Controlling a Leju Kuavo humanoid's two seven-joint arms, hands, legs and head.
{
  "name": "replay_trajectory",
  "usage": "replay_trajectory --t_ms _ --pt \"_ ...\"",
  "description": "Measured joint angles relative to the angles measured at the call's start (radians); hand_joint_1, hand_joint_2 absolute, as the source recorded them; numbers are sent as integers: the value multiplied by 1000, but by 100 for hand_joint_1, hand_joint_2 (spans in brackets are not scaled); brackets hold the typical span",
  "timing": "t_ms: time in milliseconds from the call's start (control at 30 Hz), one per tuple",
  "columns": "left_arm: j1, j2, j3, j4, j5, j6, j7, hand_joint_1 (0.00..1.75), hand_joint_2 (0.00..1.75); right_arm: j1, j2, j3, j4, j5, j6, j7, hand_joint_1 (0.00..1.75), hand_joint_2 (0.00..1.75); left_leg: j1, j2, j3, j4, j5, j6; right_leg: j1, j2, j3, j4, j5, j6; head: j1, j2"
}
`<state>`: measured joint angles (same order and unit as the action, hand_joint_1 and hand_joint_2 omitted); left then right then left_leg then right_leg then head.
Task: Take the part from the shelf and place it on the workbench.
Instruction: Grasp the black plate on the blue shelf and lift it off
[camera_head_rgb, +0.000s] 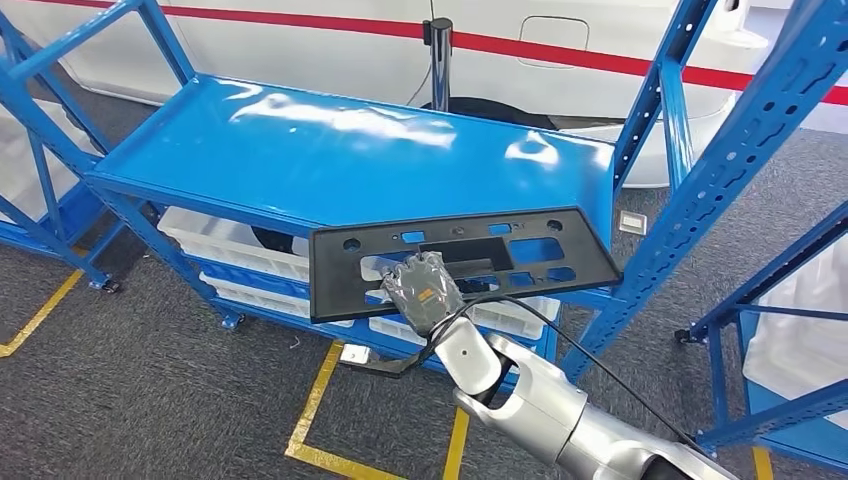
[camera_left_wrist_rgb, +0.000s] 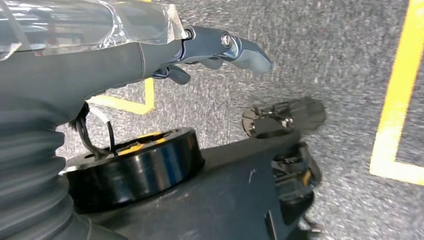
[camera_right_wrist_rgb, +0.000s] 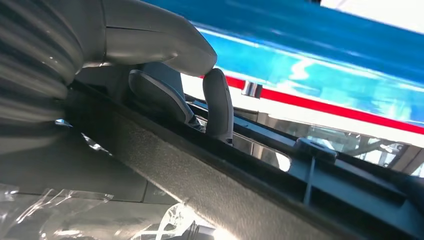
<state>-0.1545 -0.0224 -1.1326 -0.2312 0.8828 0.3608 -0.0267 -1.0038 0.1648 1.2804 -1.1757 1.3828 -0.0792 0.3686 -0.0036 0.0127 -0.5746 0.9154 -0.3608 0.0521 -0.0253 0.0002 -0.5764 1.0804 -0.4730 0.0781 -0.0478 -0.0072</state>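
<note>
Right hand (camera_head_rgb: 425, 290) grips black part (camera_head_rgb: 460, 262) through central cutout, fingers (camera_right_wrist_rgb: 218, 102) curled over its edge. Part (flat panel with several cutouts) held roughly level, overlapping front edge of blue shelf (camera_head_rgb: 300, 150); contact with shelf unclear. Left hand (camera_left_wrist_rgb: 220, 50) hangs over grey floor (camera_left_wrist_rgb: 325, 60), fingers apart, holding nothing. Yellow floor lines (camera_head_rgb: 318, 400) below shelf.

Head view: bright, even overhead light, sharp. White glare patches on the glossy blue shelf (camera_head_rgb: 330, 150) top, strongest along its middle and near the far right corner. Soft shadows on the floor (camera_head_rgb: 150, 380) under it. Left wrist view: the left hand (camera_left_wrist_rgb: 220, 50) is fairly sharp, close parts soft, glare on clear tape. Right wrist view: close-up of the right hand (camera_right_wrist_rgb: 165, 65) fairly sharp, background overexposed.
</note>
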Motion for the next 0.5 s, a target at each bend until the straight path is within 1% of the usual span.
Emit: replay_trajectory --t_ms 33,67,100,133,167,200,233,267,300,333,367,400,433,467,500 --pt "0 0 0 0 -1 0 0 0 175 0 1 0 -2 0 -2 -2 175 175 0 -1 -12 12 2 -5 -1 -1 39 -57 0 -2 -1 0" --pt "0 1 0 0 -2 0 0 0 175 0 1 -1 -5 0 -4 -5 175 175 -1 -2 -20 23 5 -10 -1 -1 62 -94 -9 -8 -2 0" --pt "-1 1 0 0 -2 0 0 0 175 1 2 -1 -7 -1 -8 -9 175 175 -2 -3 -27 30 8 -15 1 1 66 -106 -18 -18 -2 0" --pt "0 1 0 0 -3 0 0 0 175 1 3 -1 -9 -1 -12 -13 175 175 -2 -4 -31 33 13 -21 1 1 58 -101 -13 -32 -3 0" --pt "0 1 0 0 -4 0 1 0 175 0 4 -1 -12 -2 -17 -18 175 175 0 -5 -37 39 13 -27 0 -1 51 -101 -8 -42 -3 0" --pt "1 1 0 0 -5 -1 1 0 175 -1 5 -1 -14 -1 -22 -22 175 175 3 -6 -47 53 -3 -33 0 -2 41 -100 0 -53 -3 0" --pt "2 1 0 0 -7 -1 2 0 175 -2 6 -1 -17 0 -28 -25 175 175 5 -7 -62 84 -36 -39 -1 -4 30 -100 10 -63 -3 0" --pt "2 1 0 0 -9 -1 2 0 175 -3 6 -1 -20 1 -33 -27 175 175 8 -7 -81 138 -84 -45 -1 -5 18 -100 21 -70 -3 0" --pt "2 1 -1 0 -11 -1 3 0 175 -4 6 -1 -22 4 -38 -29 175 175 10 -7 -102 207 -137 -50 0 -5 5 -100 31 -74 -3 0" --pt "2 1 -1 0 -13 -1 3 0 175 -3 5 -1 -24 6 -42 -31 175 175 12 -7 -119 278 -177 -53 1 -5 -9 -99 41 -75 -3 0" --pt "1 1 -1 0 -14 -1 3 0 175 -3 5 -1 -27 9 -46 -33 175 175 13 -7 -125 330 -196 -55 1 -5 -22 -99 51 -75 -3 0" --pt "1 1 -1 0 -15 0 3 0 175 -2 5 -1 -29 12 -49 -35 175 175 14 -7 -115 349 -194 -55 2 -5 -34 -98 61 -74 -3 0" --pt "1 0 -2 0 -16 0 4 0 175 -2 5 -1 -32 14 -51 -35 175 175 14 -7 -86 327 -174 -54 2 -5 -46 -98 70 -72 -3 0" --pt "0 0 -2 0 -17 0 4 0 175 -1 5 -1 -35 16 -52 -35 175 175 14 -7 -38 268 -148 -51 2 -4 -56 -98 79 -70 -3 0" --pt "-2 0 -2 0 -17 1 4 0 175 -2 5 -1 -38 17 -52 -35 175 175 14 -9 19 188 -131 -46 2 -3 -63 -98 88 -67 -3 0"
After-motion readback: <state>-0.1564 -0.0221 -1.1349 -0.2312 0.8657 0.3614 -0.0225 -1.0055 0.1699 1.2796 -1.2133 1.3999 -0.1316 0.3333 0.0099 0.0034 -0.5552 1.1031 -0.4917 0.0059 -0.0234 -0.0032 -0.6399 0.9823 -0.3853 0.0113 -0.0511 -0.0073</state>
